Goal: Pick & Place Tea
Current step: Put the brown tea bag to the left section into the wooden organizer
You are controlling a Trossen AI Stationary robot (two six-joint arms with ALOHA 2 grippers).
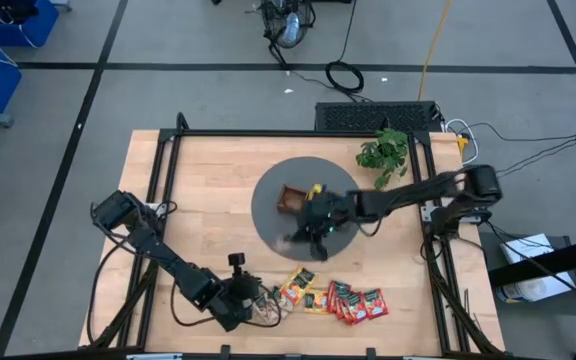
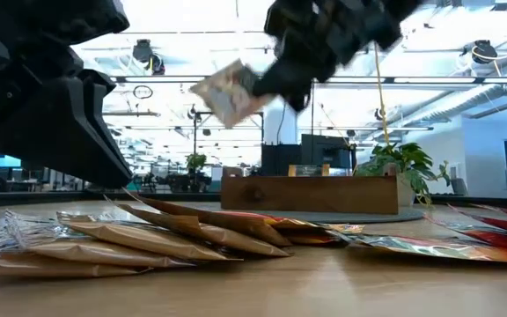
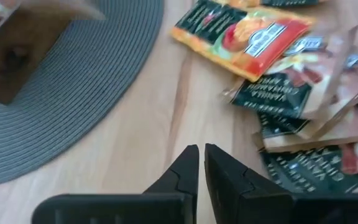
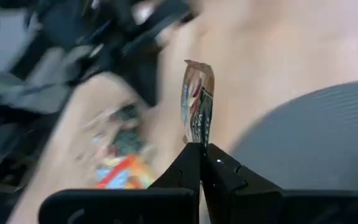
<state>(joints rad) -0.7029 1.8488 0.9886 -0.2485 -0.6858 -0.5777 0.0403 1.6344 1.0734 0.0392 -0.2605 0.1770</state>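
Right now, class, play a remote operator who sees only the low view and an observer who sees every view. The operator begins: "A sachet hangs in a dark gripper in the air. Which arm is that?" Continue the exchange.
Observer: The right gripper, shut on one tea sachet by its edge.
Operator: Where is it over the table?
Observer: From above, it is over the grey round mat, beside the wooden tray.
Operator: And the dark bulk on my left?
Observer: The left gripper, shut and holding nothing, over bare wood beside the pile of sachets.
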